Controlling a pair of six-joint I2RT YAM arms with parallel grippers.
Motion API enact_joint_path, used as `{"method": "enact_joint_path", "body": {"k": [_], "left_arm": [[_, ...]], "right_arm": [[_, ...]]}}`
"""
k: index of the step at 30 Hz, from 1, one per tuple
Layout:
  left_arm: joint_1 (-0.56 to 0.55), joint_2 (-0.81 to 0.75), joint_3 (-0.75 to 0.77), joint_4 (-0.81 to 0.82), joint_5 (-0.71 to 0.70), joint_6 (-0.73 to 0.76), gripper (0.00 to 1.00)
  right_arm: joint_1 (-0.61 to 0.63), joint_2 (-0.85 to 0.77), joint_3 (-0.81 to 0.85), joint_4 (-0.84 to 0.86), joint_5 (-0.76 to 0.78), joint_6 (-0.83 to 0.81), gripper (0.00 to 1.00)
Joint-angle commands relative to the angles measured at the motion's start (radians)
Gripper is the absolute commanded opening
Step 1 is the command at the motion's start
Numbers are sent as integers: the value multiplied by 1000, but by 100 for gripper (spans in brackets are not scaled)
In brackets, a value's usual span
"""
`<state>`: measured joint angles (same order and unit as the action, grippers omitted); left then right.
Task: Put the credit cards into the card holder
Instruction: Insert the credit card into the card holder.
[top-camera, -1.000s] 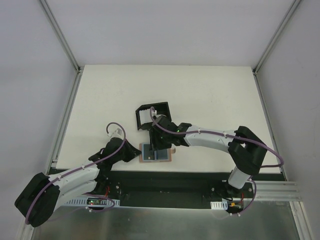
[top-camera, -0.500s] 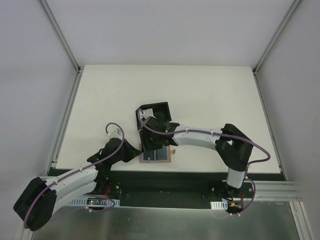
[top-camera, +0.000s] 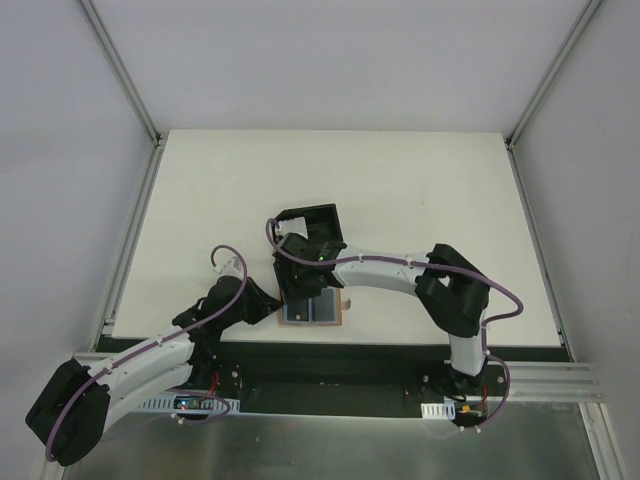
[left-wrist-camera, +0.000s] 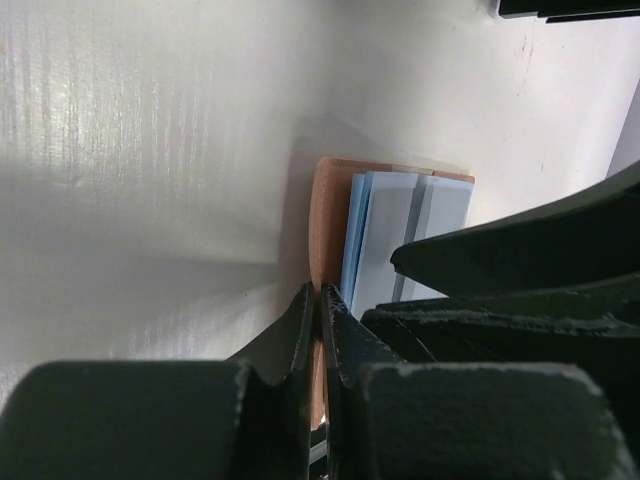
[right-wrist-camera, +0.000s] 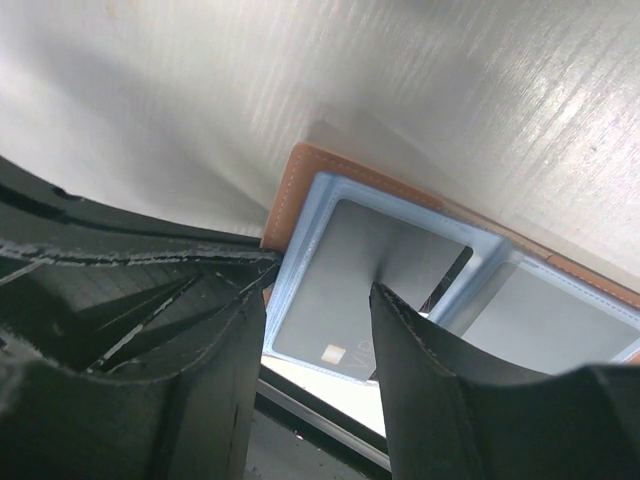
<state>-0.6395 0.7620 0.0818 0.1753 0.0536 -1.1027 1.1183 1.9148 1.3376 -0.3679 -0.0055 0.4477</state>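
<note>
You appear to be seating a grey card (right-wrist-camera: 400, 270) in the open wallet (top-camera: 312, 308) at the near edge of the bench (top-camera: 400, 200): left end effector (left-wrist-camera: 320, 310) clamped on the wallet's edge, right end effector (right-wrist-camera: 318, 300) part-open over the card; next, push it home.

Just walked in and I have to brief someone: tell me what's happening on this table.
The left gripper is shut on the edge of the open card holder, holding it in place. The right gripper hangs open just above it, over a grey card lying on the holder's inner face. Whether that card is fully in, I cannot tell.
</note>
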Motion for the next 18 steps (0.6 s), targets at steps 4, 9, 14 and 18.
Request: {"method": "enact_joint_path", "body": {"k": [4, 9, 14, 18], "left_arm": [[4, -29, 32, 4, 34, 30, 0], [4, -33, 30, 4, 34, 32, 0], [4, -43, 27, 4, 32, 30, 0], [4, -44, 26, 4, 31, 30, 0]], "right_arm": [[9, 38, 64, -68, 38, -18, 49], [12, 53, 83, -94, 47, -24, 48], [15, 69, 97, -123, 56, -32, 45], [25, 79, 129, -166, 90, -49, 43]]}}
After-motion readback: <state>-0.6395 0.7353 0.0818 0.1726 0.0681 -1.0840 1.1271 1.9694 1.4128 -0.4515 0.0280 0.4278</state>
